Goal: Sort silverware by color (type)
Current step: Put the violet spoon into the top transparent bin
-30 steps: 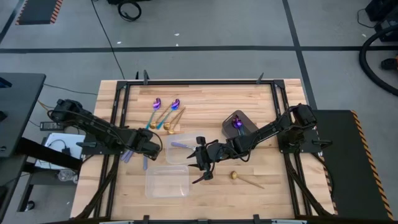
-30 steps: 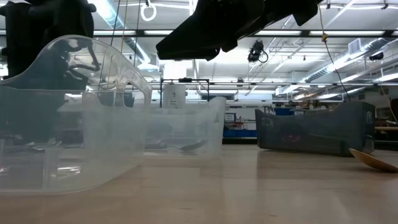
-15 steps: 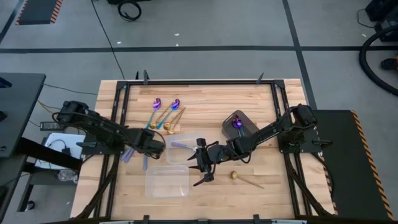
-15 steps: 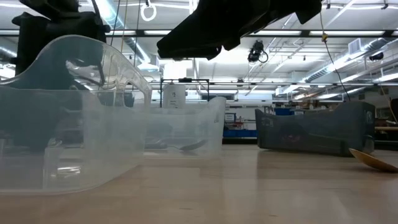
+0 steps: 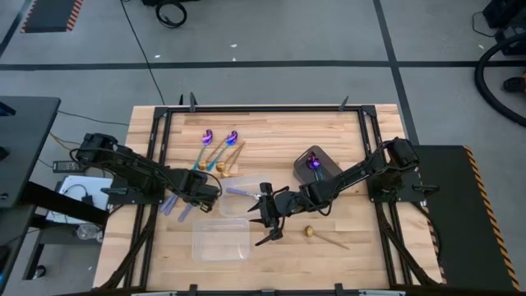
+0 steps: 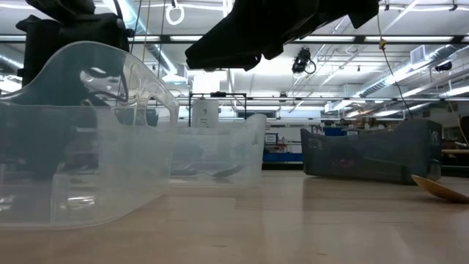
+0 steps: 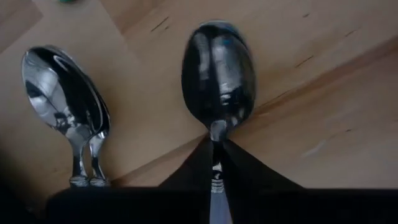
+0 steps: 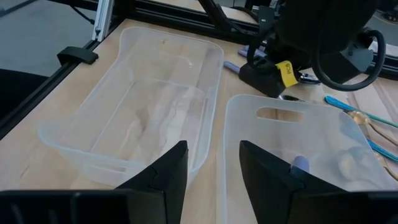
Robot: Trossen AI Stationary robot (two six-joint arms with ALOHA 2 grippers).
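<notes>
My left gripper (image 5: pixel 200 196) points down at the table's left, shut on a silver spoon (image 7: pixel 217 71) that lies on the wood. Two more silver spoons (image 7: pixel 62 93) lie stacked beside it. Purple-blue spoons (image 5: pixel 218 141) and three gold spoons (image 5: pixel 223 164) lie farther back. Another gold spoon (image 5: pixel 311 233) lies near the front right. A purple spoon (image 5: pixel 313 163) sits in the dark grey tray (image 5: pixel 325 156). My right gripper (image 8: pixel 214 180) hovers open above the two clear trays (image 8: pixel 143 118), touching nothing. My left gripper pinches the silver spoon's neck (image 7: pixel 215 132), just below the bowl, between its two fingertips (image 7: pixel 242 165). The fingers come from above, pointing down. The bowl rests on the table; the handle sticks out from under the gripper.
One clear tray (image 5: pixel 220 238) stands near the front and a second (image 5: pixel 240 191) behind it holds a small purple-blue item (image 8: pixel 300 163). A black frame (image 5: pixel 263 108) rims the table. Bare wood lies at the front right.
My left arm has reached a little farther toward the table's right and its gripper has sunk slightly over the silver spoons. My right arm has kept still.
</notes>
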